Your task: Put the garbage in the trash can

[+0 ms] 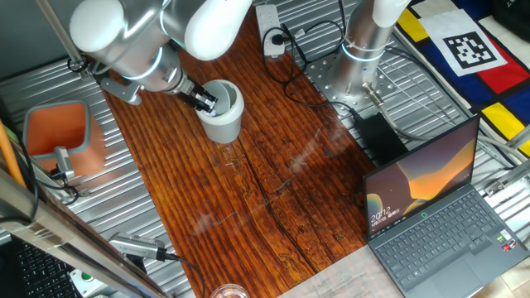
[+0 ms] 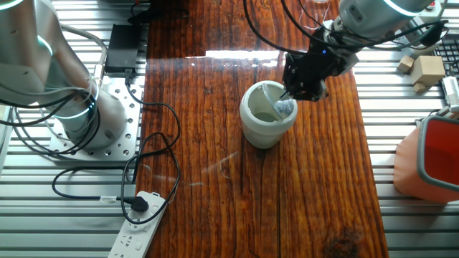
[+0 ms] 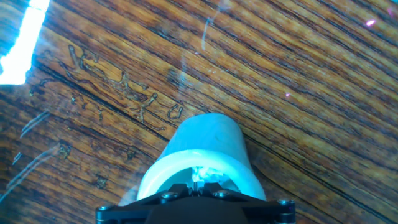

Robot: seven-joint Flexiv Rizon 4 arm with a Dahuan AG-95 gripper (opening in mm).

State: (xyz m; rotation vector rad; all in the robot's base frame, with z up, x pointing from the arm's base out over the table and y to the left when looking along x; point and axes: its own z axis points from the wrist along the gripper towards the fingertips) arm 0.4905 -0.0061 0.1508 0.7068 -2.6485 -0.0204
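Nearly done, I judge: garbage sits just inside trash can's rim; gripper over rim, jaws closed on it; release and retreat remain.

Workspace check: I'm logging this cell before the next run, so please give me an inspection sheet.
Surface: dark wooden tabletop, glare streaks.
Job's things: trash can upright mid-table; garbage at its mouth, just inside the rim.
Clutter: orange container at the table's edge; laptop open; wooden blocks.
Hand: hand over the can's rim, still gripping the garbage.
Cables: black cord to power strip.
Surroundings: second arm base, slatted metal frame.
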